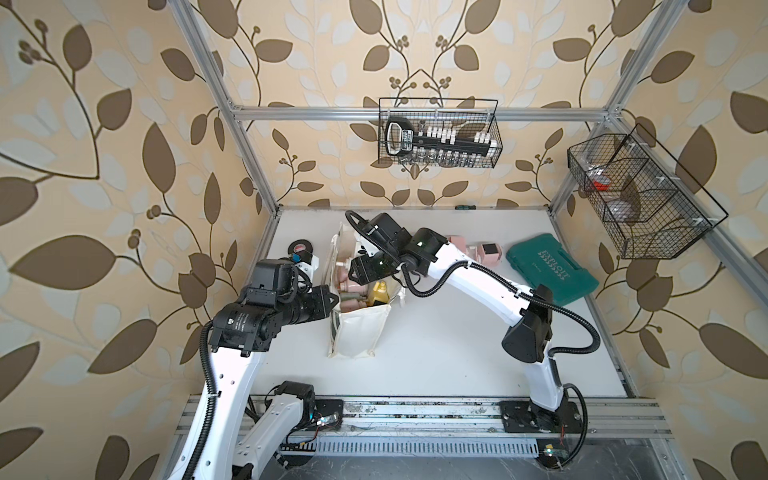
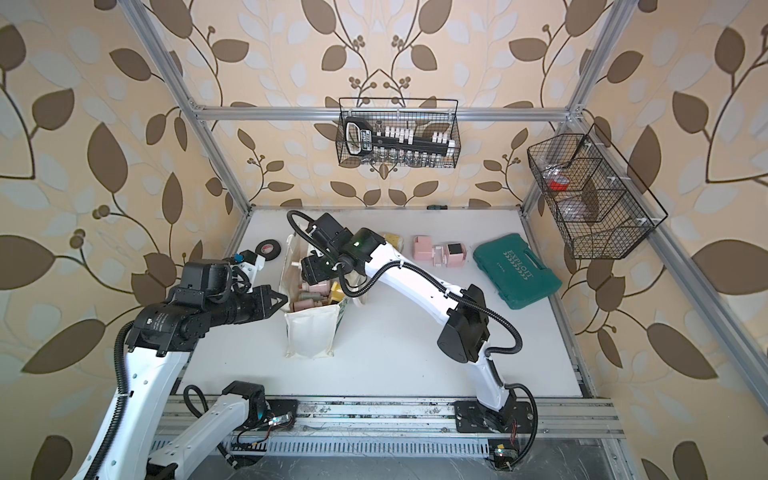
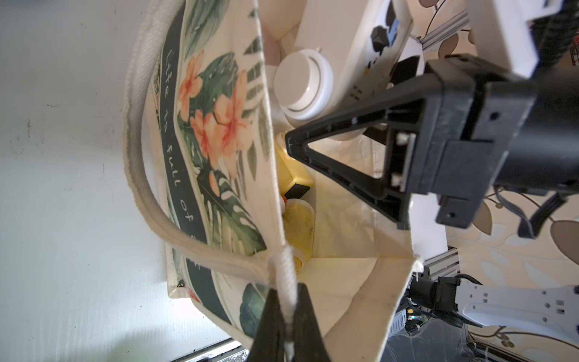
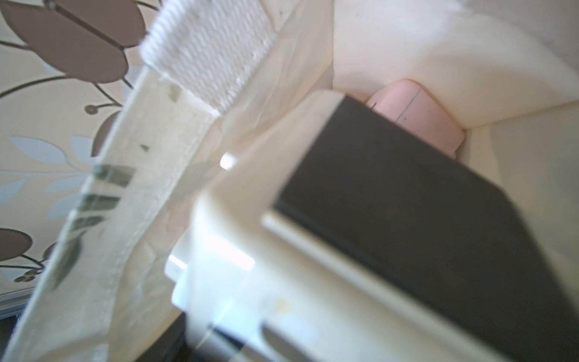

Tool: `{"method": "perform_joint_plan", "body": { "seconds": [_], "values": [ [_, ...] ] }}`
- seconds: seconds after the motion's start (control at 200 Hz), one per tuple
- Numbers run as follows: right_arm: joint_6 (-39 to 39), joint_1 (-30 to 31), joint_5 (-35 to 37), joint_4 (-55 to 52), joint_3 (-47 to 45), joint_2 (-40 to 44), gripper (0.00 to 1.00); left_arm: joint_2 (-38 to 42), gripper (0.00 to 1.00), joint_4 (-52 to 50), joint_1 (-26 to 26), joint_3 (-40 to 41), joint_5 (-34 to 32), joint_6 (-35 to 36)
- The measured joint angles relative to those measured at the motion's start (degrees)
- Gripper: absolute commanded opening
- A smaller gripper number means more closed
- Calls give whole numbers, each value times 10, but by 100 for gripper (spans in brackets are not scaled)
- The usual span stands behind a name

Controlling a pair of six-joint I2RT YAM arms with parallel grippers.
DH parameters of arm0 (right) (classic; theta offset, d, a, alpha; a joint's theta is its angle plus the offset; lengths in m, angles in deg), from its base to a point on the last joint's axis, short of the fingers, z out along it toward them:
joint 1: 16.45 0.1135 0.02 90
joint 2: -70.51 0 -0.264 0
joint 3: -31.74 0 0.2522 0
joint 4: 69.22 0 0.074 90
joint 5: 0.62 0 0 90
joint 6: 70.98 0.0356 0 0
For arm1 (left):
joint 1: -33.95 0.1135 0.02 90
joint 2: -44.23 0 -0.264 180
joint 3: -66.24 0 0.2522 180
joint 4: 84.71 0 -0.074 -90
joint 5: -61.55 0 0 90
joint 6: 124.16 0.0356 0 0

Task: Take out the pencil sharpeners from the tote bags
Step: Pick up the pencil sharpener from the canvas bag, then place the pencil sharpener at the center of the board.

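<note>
The jaws of the left gripper [image 3: 286, 329] are pinched on the soft cream leafy tote bag's [image 1: 357, 332] rim to hold it open, while the right gripper [image 3: 332, 147], jaws apart, reaches in around a boxy cream plastic pencil sharpener [image 3: 351, 47].

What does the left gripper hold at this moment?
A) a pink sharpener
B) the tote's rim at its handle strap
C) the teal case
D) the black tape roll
B: in the left wrist view the left gripper is shut on the tote's rim where the white handle strap is sewn on, keeping the bag open.
</note>
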Motion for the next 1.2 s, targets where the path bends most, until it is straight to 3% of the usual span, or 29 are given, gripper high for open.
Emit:
{"method": "perform_joint_plan", "body": {
  "seconds": [0.61, 0.745, 0.98, 1.2],
  "values": [
    [-13, -35, 7, -1, -80, 128, 41, 1, 0, 0, 0, 0, -1, 0],
    [-21, -75, 13, 3, -149, 203, 41, 2, 0, -1, 0, 0, -1, 0],
    [-18, -212, 12, 51, -338, 343, 41, 3, 0, -2, 0, 0, -1, 0],
    [-14, -268, 17, 96, -487, 339, 41, 3, 0, -2, 0, 0, -1, 0]
  ]
}}
